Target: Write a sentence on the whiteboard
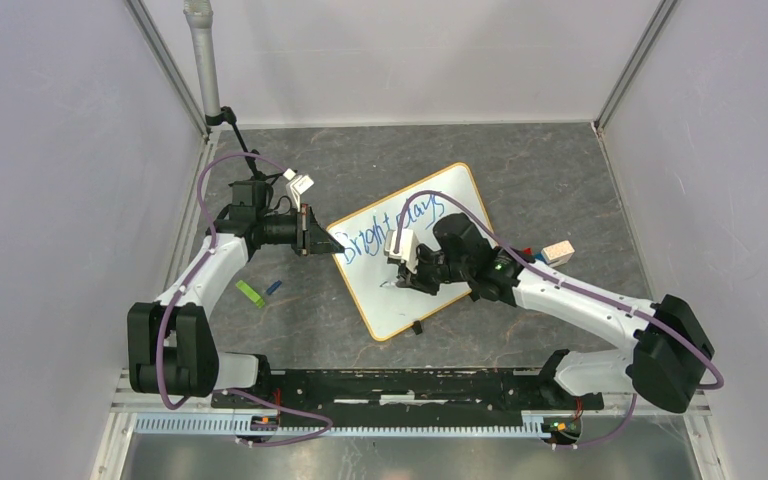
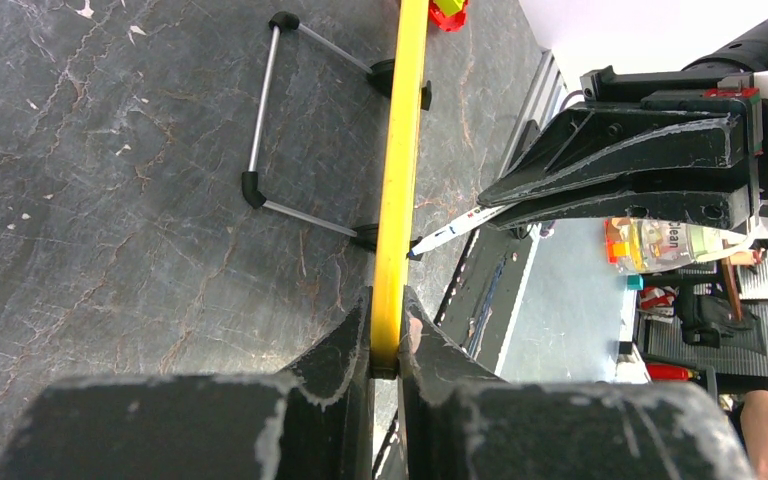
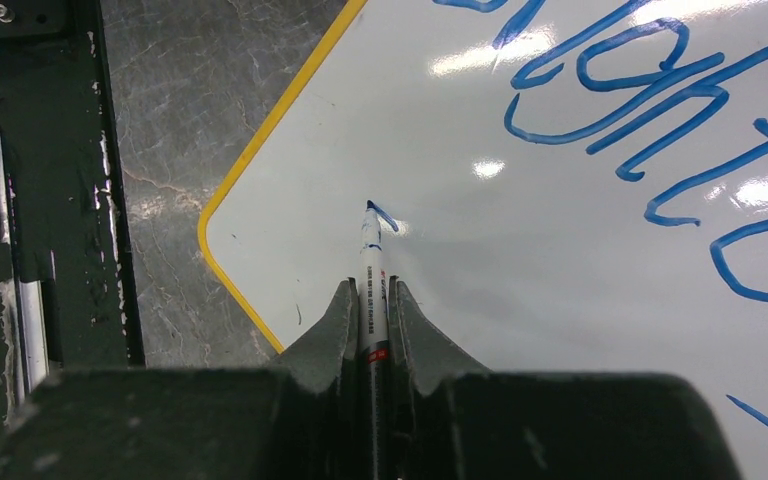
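Note:
The whiteboard (image 1: 400,308) lies tilted on the grey table, white with a yellow frame. The sentence (image 1: 392,226) on it is blue lettering; only "Bright days" shows. My left gripper (image 1: 332,245) is shut on the board's left edge; the left wrist view shows the yellow frame (image 2: 401,150) pinched between the left gripper's (image 2: 387,322) fingers. My right gripper (image 1: 401,281) is shut on a white marker (image 3: 371,262), its tip touching the whiteboard (image 3: 520,300) below the lettering (image 3: 640,110), at a short blue stroke (image 3: 381,215). The right gripper (image 3: 372,296) hovers low over the board.
A green piece (image 1: 251,293) and a small blue cap (image 1: 274,287) lie left of the board. A wooden block (image 1: 558,252) sits at its right. A black rail (image 1: 410,385) runs along the near edge. The board's wire stand (image 2: 260,130) shows beneath it.

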Tool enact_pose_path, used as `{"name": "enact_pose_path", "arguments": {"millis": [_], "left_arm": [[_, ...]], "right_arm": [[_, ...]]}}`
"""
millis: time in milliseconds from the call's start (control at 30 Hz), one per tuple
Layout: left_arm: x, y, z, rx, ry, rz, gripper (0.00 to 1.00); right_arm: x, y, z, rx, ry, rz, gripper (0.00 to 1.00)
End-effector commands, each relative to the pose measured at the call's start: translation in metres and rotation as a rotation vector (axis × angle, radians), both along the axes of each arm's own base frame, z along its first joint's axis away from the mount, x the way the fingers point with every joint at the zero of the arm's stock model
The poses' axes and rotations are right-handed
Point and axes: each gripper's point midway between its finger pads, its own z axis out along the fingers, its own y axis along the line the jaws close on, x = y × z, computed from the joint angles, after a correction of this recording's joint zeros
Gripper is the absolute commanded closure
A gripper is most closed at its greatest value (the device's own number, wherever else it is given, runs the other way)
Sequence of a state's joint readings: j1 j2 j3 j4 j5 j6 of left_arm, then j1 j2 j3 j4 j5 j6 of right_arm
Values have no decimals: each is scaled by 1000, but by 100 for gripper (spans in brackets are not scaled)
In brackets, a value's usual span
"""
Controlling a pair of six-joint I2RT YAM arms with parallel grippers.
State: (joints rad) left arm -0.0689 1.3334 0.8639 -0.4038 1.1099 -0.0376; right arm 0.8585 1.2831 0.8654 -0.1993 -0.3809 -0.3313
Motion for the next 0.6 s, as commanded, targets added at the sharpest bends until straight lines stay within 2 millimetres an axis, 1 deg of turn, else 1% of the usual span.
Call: {"name": "enact_pose_path", "arguments": {"millis": [0, 133, 300, 567], "left_arm": [[7, 2, 0, 39, -34, 12, 98], [7, 2, 0, 39, -31, 13, 98], [7, 1, 0, 39, -34, 10, 98], [7, 1, -1, 40, -29, 9, 98]], "right_arm": [[3, 4, 3, -2, -36, 6, 100], [-3, -1, -7, -28, -27, 22, 100], [-9, -6, -14, -52, -24, 37, 100], [-7, -13, -12, -78, -49, 28, 100]]}}
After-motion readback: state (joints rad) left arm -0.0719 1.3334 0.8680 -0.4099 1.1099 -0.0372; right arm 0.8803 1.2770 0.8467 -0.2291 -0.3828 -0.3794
